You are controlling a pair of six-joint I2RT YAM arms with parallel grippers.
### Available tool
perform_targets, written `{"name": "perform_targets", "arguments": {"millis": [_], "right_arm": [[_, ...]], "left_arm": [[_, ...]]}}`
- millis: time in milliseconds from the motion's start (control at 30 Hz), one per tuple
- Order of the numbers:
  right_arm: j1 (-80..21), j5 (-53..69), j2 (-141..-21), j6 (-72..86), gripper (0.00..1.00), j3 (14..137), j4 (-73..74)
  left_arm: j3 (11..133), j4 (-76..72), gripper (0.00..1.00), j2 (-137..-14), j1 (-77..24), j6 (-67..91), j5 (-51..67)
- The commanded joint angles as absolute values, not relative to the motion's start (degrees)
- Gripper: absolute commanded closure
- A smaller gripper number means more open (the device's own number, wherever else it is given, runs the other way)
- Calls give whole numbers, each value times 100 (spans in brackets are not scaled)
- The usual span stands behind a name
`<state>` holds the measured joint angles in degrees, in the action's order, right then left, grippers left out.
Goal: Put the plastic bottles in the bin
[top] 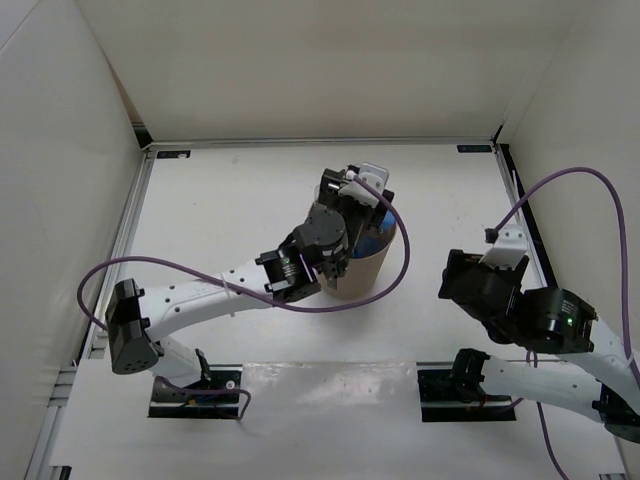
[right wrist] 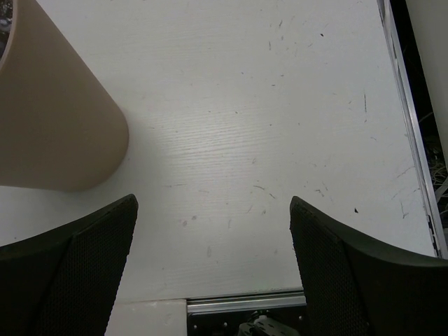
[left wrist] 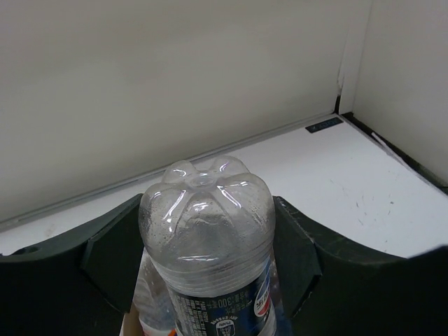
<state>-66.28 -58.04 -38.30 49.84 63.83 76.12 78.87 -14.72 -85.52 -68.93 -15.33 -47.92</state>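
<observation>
My left gripper (top: 352, 205) hangs over the tan bin (top: 368, 272) and is shut on the dark-labelled clear bottle (left wrist: 206, 231), held base up between the two fingers (left wrist: 115, 255). Its labelled lower part reaches down into the bin. Beside it, in the bin, lies another clear bottle (left wrist: 150, 301) with a white label. Something blue (top: 382, 240) shows inside the bin in the top view. The other bottles are hidden. My right gripper (top: 462, 283) is open and empty, high over the table to the right of the bin (right wrist: 49, 119).
White walls close the table at the back and on both sides. A metal rail (right wrist: 245, 304) runs along the near edge below the right gripper. Purple cables (top: 560, 180) loop from both arms.
</observation>
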Motion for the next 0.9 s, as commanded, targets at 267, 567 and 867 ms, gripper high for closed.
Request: {"name": "perform_targets", "arguments": {"millis": [267, 567, 867], "right_arm": [[-6513, -5845, -3876, 4887, 10, 6363, 7427], [-6442, -5827, -3859, 4860, 10, 6354, 7400], [-6670, -5792, -3858, 4772, 10, 6381, 7348]], "left_arm": [[7005, -2127, 0, -8333, -7119, -1204, -5633], [7523, -1039, 0, -7343, -7198, -1564, -5791], [7471, 2616, 0, -4712, -6752, -301, -7188]]}}
